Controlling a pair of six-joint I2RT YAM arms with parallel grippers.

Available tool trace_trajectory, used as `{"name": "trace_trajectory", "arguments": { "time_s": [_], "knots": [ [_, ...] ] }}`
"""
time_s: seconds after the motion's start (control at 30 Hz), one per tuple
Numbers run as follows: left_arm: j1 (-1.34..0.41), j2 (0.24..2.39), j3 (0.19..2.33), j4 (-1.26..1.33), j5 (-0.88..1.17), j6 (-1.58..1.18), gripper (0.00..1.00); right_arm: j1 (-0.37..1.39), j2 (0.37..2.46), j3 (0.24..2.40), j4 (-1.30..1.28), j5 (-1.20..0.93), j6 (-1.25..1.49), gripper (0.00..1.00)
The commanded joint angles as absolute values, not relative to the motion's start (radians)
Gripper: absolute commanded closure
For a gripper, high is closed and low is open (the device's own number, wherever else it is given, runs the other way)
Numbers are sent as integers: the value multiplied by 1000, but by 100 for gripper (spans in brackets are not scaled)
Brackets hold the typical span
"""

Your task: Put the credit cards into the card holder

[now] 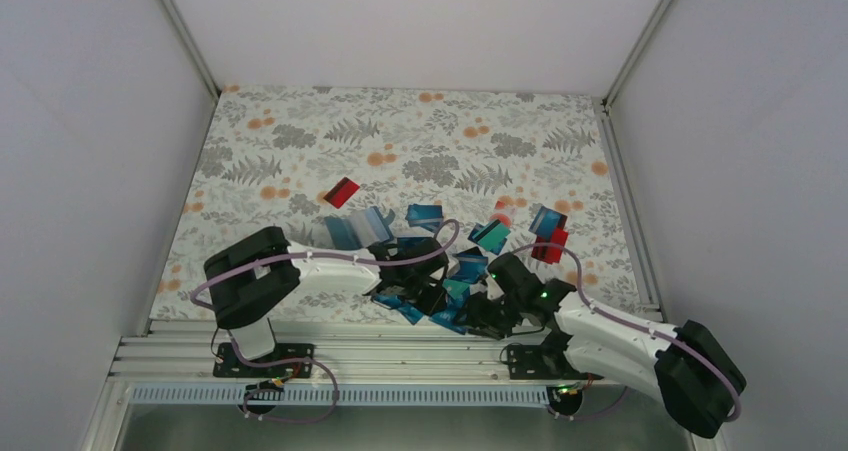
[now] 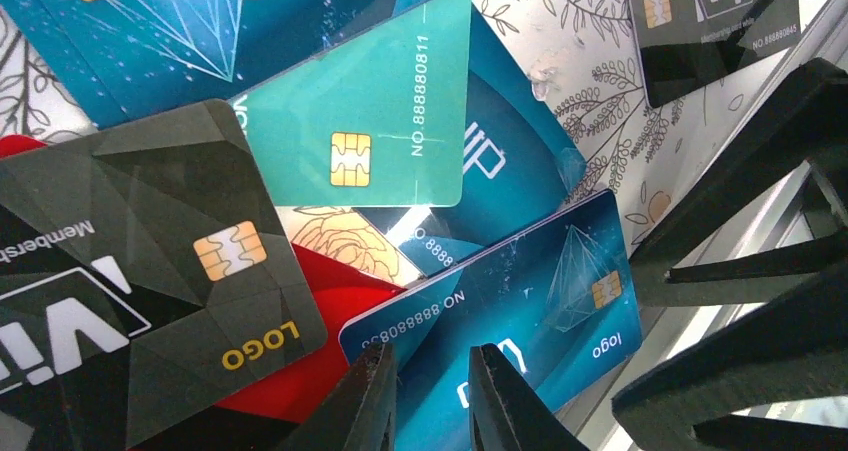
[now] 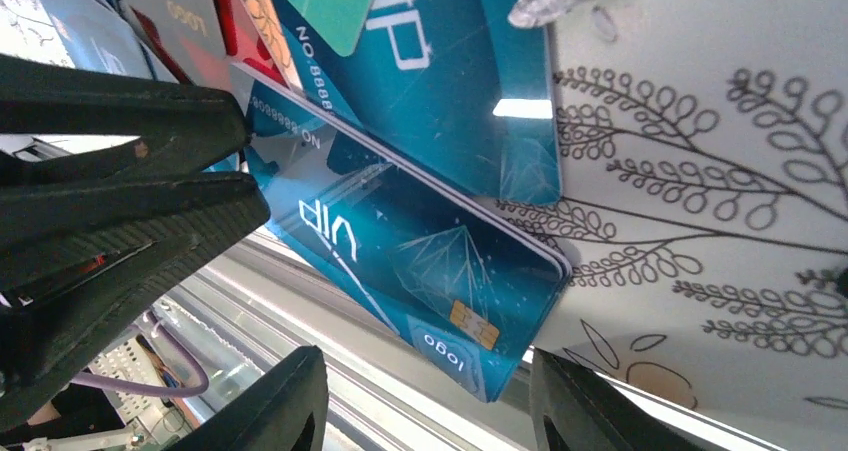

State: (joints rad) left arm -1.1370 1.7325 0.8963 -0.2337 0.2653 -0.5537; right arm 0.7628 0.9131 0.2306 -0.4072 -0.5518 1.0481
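Observation:
Several credit cards [image 1: 465,266], mostly blue and teal, lie heaped near the table's front edge. My left gripper [image 1: 425,296] [image 2: 432,356] is part open around one end of a blue card [image 2: 540,301] [image 3: 400,241], which is tilted up and juts over the edge. My right gripper [image 1: 478,316] [image 3: 428,361] stands open around that card's free chip corner, its fingers apart from it. A paler blue folded piece [image 1: 352,228] left of the heap may be the card holder; I cannot tell for sure.
A teal card [image 2: 370,121], a black card [image 2: 150,251] and a red card [image 2: 310,321] overlap under the left wrist. A lone red card [image 1: 342,191] lies farther back. More red cards [image 1: 550,243] lie right. The metal rail [image 3: 300,311] runs below the table's edge.

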Motion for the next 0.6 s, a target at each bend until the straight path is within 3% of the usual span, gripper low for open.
{"name": "trace_trajectory", "arguments": {
  "time_s": [0.0,0.37,0.57],
  "knots": [
    [-1159,1724,860,-255,270,-570,80,764,945,260,-359,-539,1054,50],
    [-1169,1715,777,-90,359,-611,80,764,950,267,-282,-549,1060,64],
    [-1168,1740,777,59,431,-632,80,762,946,285,-241,-549,1054,65]
  ]
}}
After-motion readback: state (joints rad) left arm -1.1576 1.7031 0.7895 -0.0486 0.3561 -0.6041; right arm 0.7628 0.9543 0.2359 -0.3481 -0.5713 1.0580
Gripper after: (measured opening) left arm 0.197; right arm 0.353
